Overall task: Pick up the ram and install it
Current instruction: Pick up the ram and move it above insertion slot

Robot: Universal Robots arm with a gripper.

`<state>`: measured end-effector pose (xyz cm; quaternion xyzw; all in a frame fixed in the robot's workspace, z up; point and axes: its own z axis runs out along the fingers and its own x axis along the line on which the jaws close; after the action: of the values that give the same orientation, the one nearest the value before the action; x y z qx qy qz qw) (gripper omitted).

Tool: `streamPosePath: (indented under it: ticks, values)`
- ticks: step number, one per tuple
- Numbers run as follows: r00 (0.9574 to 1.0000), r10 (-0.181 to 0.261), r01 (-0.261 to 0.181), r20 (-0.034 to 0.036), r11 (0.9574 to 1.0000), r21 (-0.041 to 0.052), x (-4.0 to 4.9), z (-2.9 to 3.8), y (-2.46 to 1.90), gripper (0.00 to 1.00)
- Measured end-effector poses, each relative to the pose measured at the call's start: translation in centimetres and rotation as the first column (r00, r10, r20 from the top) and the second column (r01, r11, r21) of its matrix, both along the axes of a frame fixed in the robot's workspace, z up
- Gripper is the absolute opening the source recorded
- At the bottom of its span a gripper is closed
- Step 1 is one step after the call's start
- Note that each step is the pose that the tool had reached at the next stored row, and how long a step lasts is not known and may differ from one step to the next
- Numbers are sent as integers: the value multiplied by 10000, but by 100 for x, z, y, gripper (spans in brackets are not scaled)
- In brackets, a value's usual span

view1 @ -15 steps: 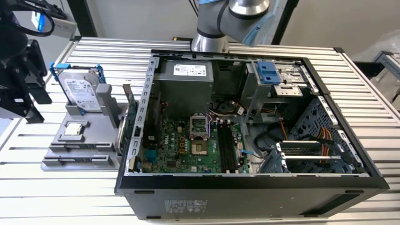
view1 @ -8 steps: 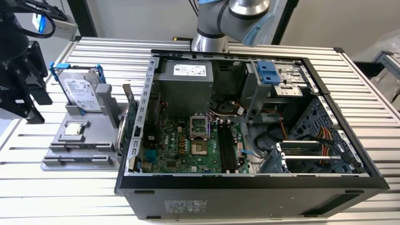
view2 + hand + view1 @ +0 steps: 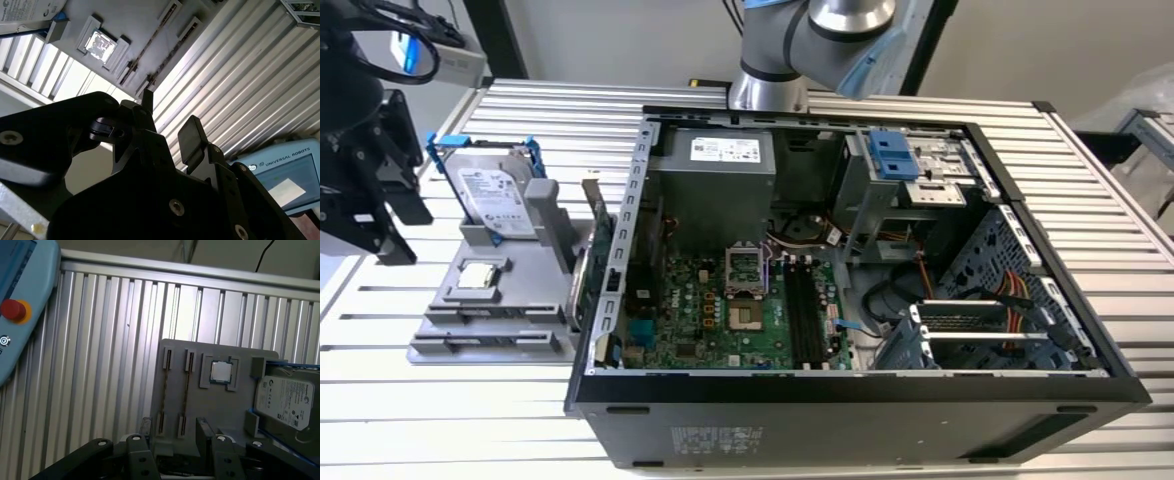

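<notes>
Two ram sticks [image 3: 165, 390] stand on edge in the slots of a grey holder [image 3: 225, 412], dark and thin, side by side. In the second wrist view the same sticks [image 3: 150, 47] run as thin lines across the holder. In the exterior view an expansion card [image 3: 602, 278] stands at the holder's side nearest the case. My gripper [image 3: 174, 425] hovers over the holder's near edge, in line with the sticks and apart from them. It is open, with nothing between its black fingers [image 3: 192, 135].
The holder also carries a square silver processor [image 3: 220, 371] and a hard drive [image 3: 285, 402] in a blue frame. The open computer case [image 3: 854, 390] lies beside it, with black memory slots [image 3: 803, 315] on its board. A blue teach pendant [image 3: 20, 305] lies on the ribbed table [image 3: 100, 365].
</notes>
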<state>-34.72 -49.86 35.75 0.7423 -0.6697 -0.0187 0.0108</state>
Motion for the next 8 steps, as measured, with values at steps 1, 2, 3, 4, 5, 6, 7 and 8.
streamPosePath:
  ticks: [1, 2, 3, 4, 5, 6, 7, 8]
  values:
    - [10000, 0, 0, -1, 10000, 0, 0, -3, 0, 100]
    - [10000, 0, 0, -1, 10000, -1, 0, -6, 0, 100]
    - [10000, 0, 0, -2, 10000, -1, 0, -9, 0, 100]
    - [10000, 0, 0, -2, 10000, -1, 0, -11, 0, 100]
    - [10000, 0, 0, -1, 10000, -1, 0, -15, 0, 100]
    - [10000, 0, 0, -1, 10000, 0, 0, -18, 0, 100]
    - [10000, 0, 0, -1, 10000, -1, 0, -21, 0, 100]
    - [10000, 0, 0, -1, 10000, 0, 0, -24, 0, 100]
